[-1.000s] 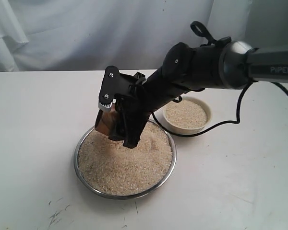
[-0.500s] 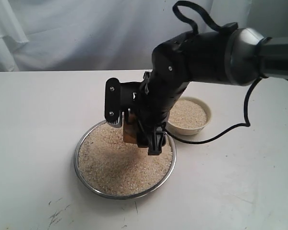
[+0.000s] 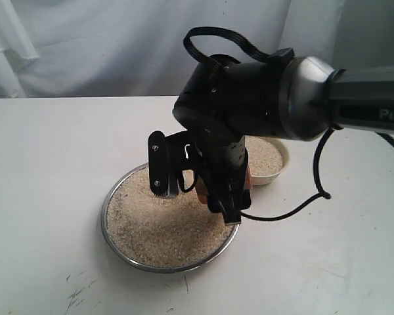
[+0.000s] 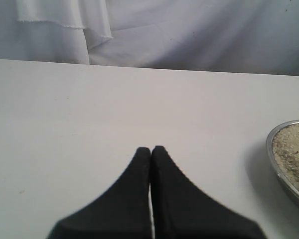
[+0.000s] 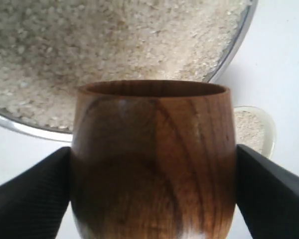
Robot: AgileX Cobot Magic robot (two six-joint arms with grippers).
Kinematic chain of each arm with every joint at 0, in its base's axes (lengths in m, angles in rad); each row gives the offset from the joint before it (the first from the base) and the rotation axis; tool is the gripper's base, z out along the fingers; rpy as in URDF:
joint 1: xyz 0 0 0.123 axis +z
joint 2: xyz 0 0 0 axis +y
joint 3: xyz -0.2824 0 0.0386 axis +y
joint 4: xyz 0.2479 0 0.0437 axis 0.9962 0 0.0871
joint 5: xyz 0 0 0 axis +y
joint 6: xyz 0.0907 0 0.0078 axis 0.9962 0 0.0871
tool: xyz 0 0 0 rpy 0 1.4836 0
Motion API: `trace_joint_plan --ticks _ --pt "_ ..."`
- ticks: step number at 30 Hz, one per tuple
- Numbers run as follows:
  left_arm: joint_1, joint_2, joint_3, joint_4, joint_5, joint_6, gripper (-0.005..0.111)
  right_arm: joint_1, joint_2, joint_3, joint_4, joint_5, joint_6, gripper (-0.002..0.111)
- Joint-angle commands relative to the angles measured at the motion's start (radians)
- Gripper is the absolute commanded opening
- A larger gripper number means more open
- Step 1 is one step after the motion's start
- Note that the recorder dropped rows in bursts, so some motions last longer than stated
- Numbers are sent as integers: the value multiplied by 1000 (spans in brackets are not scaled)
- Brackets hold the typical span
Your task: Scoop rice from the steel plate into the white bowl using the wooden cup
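Observation:
My right gripper [image 5: 153, 149] is shut on the wooden cup [image 5: 152, 174], one black finger [image 5: 30, 194] on each side of its reddish-brown wall. The cup's rim shows as a narrow oval, so only a thin strip of its inside is visible. In the exterior view the right gripper [image 3: 194, 190] hangs over the far right part of the steel plate [image 3: 106, 216], and only a sliver of the cup [image 3: 201, 192] shows behind the arm. Rice [image 3: 157, 226] fills the plate. The white bowl [image 3: 282, 156], holding rice, sits just beyond, half hidden by the arm. My left gripper [image 4: 151, 149] is shut and empty, over bare table.
The right arm's black cable [image 3: 295, 210] hangs in a loop above the table right of the plate. A white cloth backdrop [image 3: 85, 46] closes the far side. The left wrist view catches the plate's rim [image 4: 271, 144] at its edge.
The right arm has swung right and turned its wrist, carrying the cup from the plate's far left rim across to its right side near the bowl. The left gripper shows no earlier view.

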Motion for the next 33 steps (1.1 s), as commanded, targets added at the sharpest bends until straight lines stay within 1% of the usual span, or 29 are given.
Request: trace_joint_plan --ticks 1,5,11,15,33 --pt "-3 -4 5 1 -13 0 0 50 -16 4 -1 66 11 0" --pt "-3 -4 5 1 -13 0 0 90 -16 4 -1 100 11 0" --pt "-3 -4 5 1 -13 0 0 94 -16 4 8 198 52 0" --pt "-3 -4 5 1 -13 0 0 95 -16 4 50 200 68 0" --pt "-3 -4 5 1 -13 0 0 97 70 2 9 173 72 0"
